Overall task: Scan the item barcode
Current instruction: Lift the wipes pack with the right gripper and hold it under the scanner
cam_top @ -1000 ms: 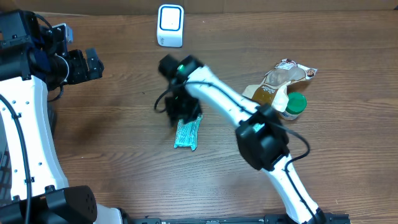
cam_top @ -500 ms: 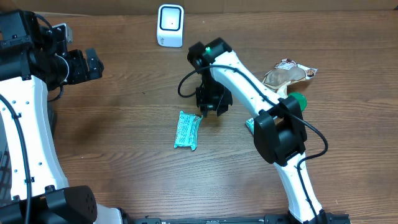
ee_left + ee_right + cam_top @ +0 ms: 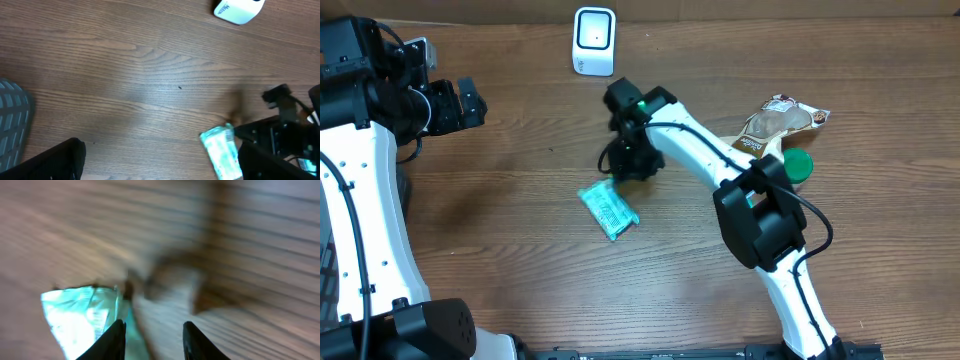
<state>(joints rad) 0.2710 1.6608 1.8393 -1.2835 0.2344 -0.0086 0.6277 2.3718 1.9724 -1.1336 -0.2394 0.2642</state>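
Teal packet (image 3: 609, 209) lying flat, right claw (image 3: 152, 339) narrowly parted just beside it, left claw (image 3: 470, 103) wide

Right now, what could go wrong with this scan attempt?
The right end effector sits at the packet's edge, not squarely around it; closing may pinch a corner or push it away.
The scanner stands well away, so a weak corner grip could slip on the way.

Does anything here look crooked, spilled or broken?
The teal packet lies slanted on the table, well away from the white scanner. The right gripper sits beside its upper corner, not around it. A brown pouch and a green-capped bottle lie heaped at the right. Nothing looks spilled or torn.
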